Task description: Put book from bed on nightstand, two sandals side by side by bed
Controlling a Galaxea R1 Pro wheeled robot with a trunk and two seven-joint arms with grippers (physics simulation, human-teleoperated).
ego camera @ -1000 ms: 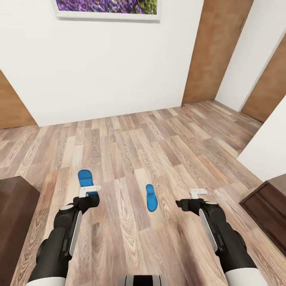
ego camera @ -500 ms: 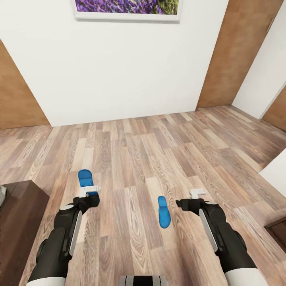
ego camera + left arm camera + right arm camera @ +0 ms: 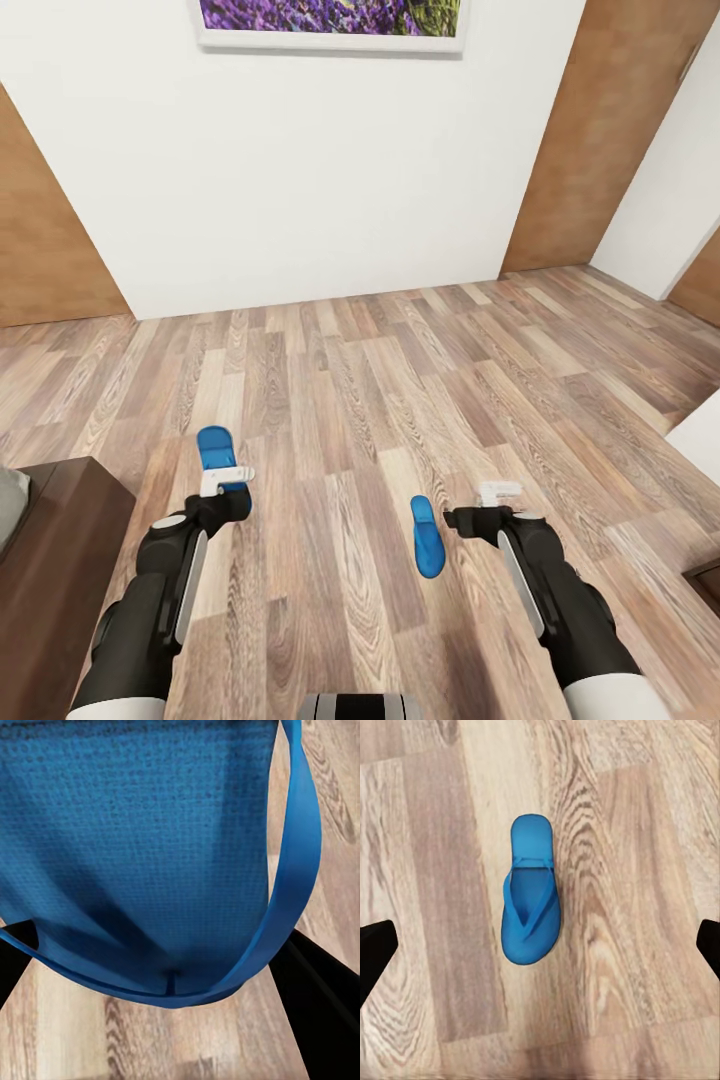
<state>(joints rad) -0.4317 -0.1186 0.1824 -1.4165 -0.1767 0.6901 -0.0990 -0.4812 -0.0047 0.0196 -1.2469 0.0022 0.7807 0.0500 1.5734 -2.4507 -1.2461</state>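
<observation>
One blue sandal [image 3: 213, 446] hangs above the wood floor, and my left gripper [image 3: 226, 478] is shut on its near end. In the left wrist view this sandal [image 3: 150, 832] looms close between the dark fingers [image 3: 319, 982]. The other blue sandal [image 3: 427, 535] lies flat on the floor just left of my right gripper [image 3: 499, 491], which is open. The right wrist view looks straight down on that sandal [image 3: 532, 900], apart from both fingertips [image 3: 375, 952]. A corner of the bed [image 3: 55, 560] with grey mattress shows at the lower left. The book is out of view.
Wood-plank floor [image 3: 350, 400] stretches ahead to a white wall with a purple picture [image 3: 330, 20]. Brown door panels [image 3: 590, 130] stand at both sides. A dark-brown furniture corner [image 3: 706, 580] pokes in at the right edge, below a white wall corner [image 3: 700, 440].
The whole view has swung, so the camera moved: the floor sandal now appears further right and nearer, and the bed corner has come in at the left. The left gripper still holds its sandal.
</observation>
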